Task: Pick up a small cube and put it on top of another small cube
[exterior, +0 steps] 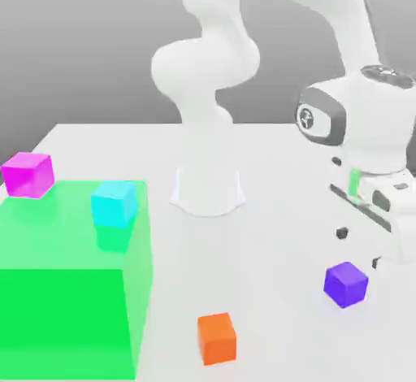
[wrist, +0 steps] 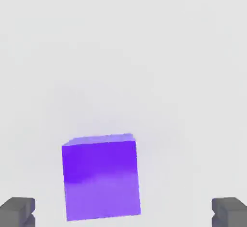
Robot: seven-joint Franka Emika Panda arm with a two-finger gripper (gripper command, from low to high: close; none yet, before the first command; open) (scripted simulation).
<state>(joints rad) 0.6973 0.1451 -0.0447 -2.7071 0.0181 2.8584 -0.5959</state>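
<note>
Progress: nothing is grasped or stacked yet; the approach to the pick looks nearly done, and closing, lifting, carrying and placing are all left.
Pincer: the gripper point(wrist: 123, 212) is spread wide and empty, its two dark grey fingertips point(wrist: 17, 210) standing well apart either side of the cube in the hand view.
Violet cube: the small cube point(wrist: 101, 177) rests on the table between the fingertips, nearer one of them, touching neither; in the exterior view it sits just beside the hand. Plain, matte, sharp-edged.
Orange cube: point(exterior: 217, 338) flat, unmarked faces, near the front edge, a likely base for the stack.
Table: point(exterior: 276, 234) smooth pale grey, featureless.
Green block: point(exterior: 73, 291) large, opaque, smooth.
Cyan cube: point(exterior: 114, 204) on the green block.
Magenta cube: point(exterior: 28, 174) at its far corner.
Arm: point(exterior: 207, 63) glossy white rounded segments.
</note>
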